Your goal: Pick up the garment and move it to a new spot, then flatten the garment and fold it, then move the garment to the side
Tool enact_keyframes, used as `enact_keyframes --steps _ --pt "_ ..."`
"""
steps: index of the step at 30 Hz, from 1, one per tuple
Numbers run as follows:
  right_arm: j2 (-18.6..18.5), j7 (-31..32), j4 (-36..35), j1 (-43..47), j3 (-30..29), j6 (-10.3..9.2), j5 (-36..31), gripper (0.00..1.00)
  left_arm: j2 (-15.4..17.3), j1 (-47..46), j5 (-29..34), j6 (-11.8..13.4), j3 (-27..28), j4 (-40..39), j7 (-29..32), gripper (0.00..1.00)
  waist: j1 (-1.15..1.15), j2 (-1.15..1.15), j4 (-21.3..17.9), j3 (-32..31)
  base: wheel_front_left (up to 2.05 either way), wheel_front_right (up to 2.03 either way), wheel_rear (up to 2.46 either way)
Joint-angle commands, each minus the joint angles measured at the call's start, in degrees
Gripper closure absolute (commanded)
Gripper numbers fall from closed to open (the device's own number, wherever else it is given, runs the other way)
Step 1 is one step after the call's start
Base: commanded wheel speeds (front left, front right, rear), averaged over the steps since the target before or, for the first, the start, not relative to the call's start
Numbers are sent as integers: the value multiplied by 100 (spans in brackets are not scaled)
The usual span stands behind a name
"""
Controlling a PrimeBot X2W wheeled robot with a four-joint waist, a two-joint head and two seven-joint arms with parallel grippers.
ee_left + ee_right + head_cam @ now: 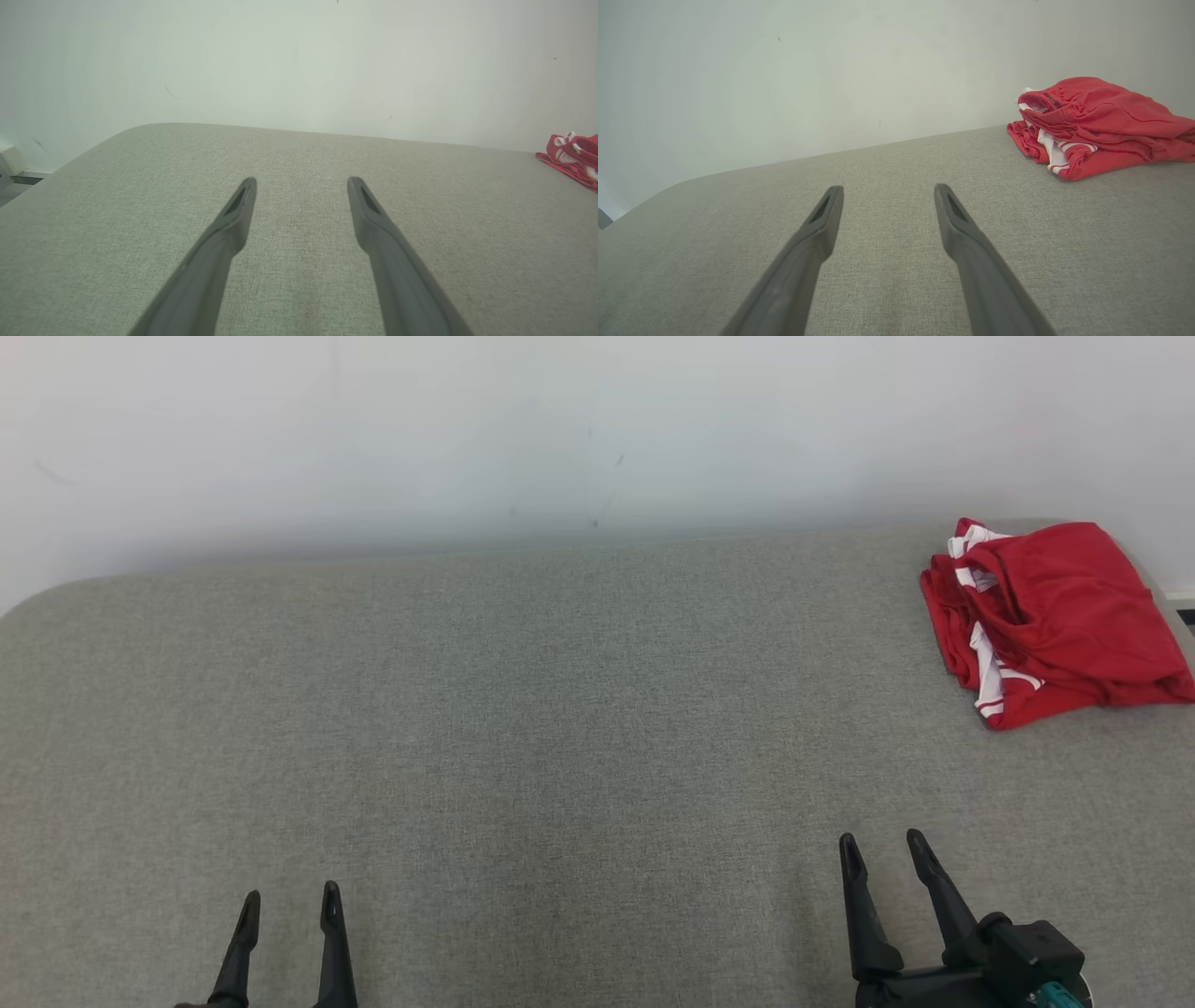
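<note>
Red garment (1064,616) bundled on grey woven pad (560,709).
White-trimmed folds are seen; left gripper (290,893) and right gripper (881,838) are held apart.

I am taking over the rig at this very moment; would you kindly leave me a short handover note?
Left gripper: open, empty, at the near edge of the grey table.
Right gripper: open, empty, also at the near edge, well apart from the garment.
Garment: red with white trim, a compact bundle at the table's far right corner, by the wall.
Done: it looks roughly folded and set to the side, though the layers are loose.
Left: probably nothing. If that bundle is judged unfolded, the whole job remains.
</note>
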Motion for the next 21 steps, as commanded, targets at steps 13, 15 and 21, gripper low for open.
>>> enact_keyframes --steps 13,15,21 --pt "25 -21 110 51 23 -17 49 0 -6 48 -56 -41 -56 77 -16 0 0 0 45 -8 0 0 0" --pt "25 -20 113 42 17 -17 36 0 -6 57 -25 -68 -76 84 -16 0 0 0 41 -13 0 0 0" --pt "26 -21 119 36 3 -17 20 0 -6 69 -36 -78 -98 95 -16 0 0 0 38 -19 0 0 0"
